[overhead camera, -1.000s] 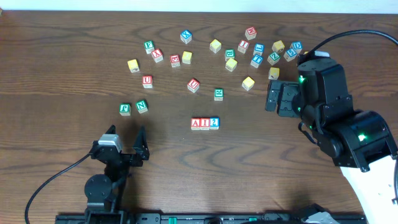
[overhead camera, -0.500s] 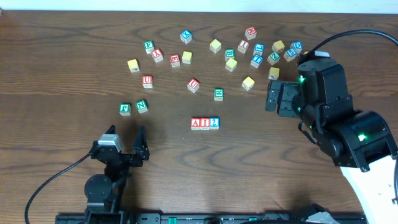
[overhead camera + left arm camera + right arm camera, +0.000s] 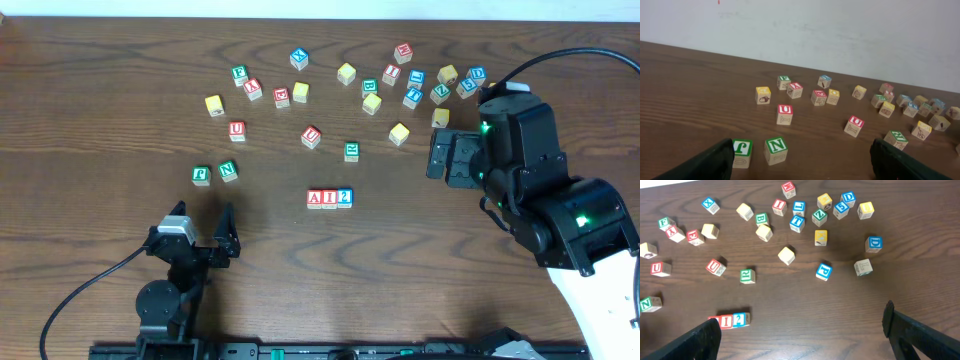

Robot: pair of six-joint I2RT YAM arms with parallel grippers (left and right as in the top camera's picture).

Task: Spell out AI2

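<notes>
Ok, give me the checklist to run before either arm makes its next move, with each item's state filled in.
1. Overhead, the row reads A cube, I cube, 2 cube from left to right: ok.
2. The three cubes sit side by side in one straight line, with no gap visible: ok.
3. Left gripper open and holding nothing: ok.
4. Right gripper open and holding nothing: ok.
5. Both grippers stand apart from the row: ok.
6. The nearest stray, the green cube, lies apart from the row: ok.
</notes>
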